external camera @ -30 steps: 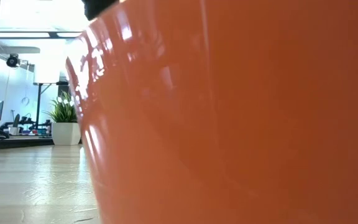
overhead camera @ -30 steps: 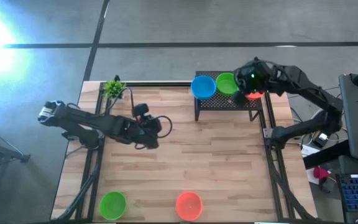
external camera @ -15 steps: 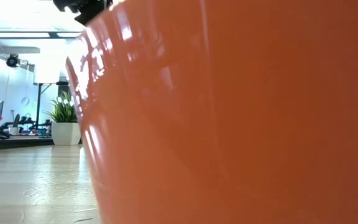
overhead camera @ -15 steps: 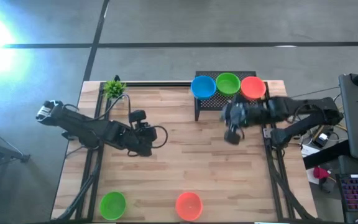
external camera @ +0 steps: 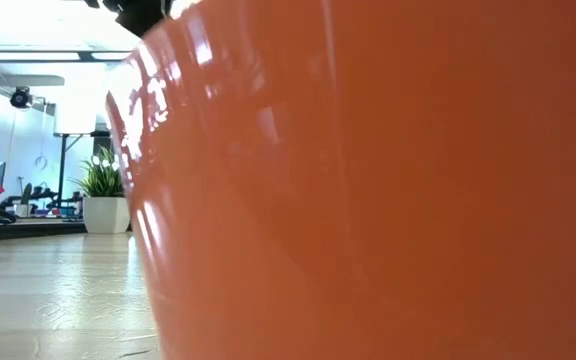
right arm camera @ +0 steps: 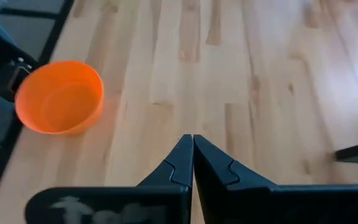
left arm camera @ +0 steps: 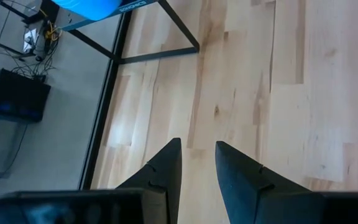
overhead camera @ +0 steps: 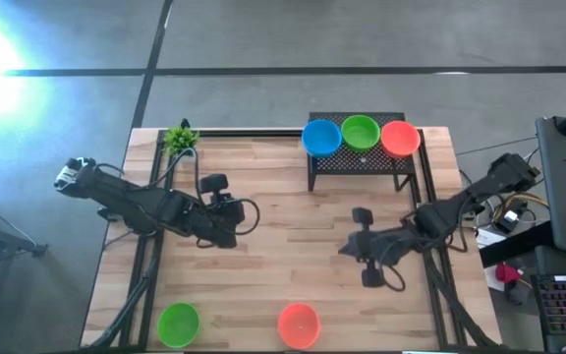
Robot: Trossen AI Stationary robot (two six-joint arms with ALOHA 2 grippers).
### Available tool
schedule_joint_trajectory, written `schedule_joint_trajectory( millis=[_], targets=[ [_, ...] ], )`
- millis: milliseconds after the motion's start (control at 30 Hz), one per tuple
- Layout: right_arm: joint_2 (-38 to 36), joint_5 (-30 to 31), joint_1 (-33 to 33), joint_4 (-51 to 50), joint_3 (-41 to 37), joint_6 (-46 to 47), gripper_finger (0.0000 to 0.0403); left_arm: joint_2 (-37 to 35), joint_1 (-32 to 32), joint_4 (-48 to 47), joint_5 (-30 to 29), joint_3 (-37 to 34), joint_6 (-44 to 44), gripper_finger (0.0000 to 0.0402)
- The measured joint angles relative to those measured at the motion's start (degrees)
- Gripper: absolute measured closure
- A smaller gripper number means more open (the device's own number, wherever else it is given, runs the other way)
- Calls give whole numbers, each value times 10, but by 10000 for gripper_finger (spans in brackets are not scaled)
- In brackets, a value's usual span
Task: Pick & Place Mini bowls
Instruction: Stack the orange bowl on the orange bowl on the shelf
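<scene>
Right gripper (overhead camera: 347, 248): we see its fingers (right arm camera: 185, 163) pressed together, holding nothing, above bare worktop (overhead camera: 283, 211).
Left gripper (overhead camera: 234, 211): fingers (left arm camera: 166, 171) slightly apart, empty.
Orange bowl (right arm camera: 59, 96): ahead of the right fingers, off to one side, near the worktop edge.
Green bowl (overhead camera: 178, 323): beside it, well apart.
Rack (overhead camera: 357, 162): carries a blue bowl (overhead camera: 320, 138), green bowl (overhead camera: 360, 131), red bowl (overhead camera: 399, 138); the blue one probably shows beyond the left fingers.

Two dark jointed arms, looping black cables, tapered black jaws
</scene>
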Motion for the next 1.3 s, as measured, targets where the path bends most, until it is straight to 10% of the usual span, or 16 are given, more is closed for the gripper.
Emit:
schedule_joint_trajectory(
  millis=[467, 1300],
  targets=[
    [33, -16, 29, 57, -52, 41, 394, -1, -1, 1, 0, 0, 41, 303],
    [338, -30, 65, -39, 250, 105, 394, -1, -1, 4, 0, 0, 186, 303]
  ],
)
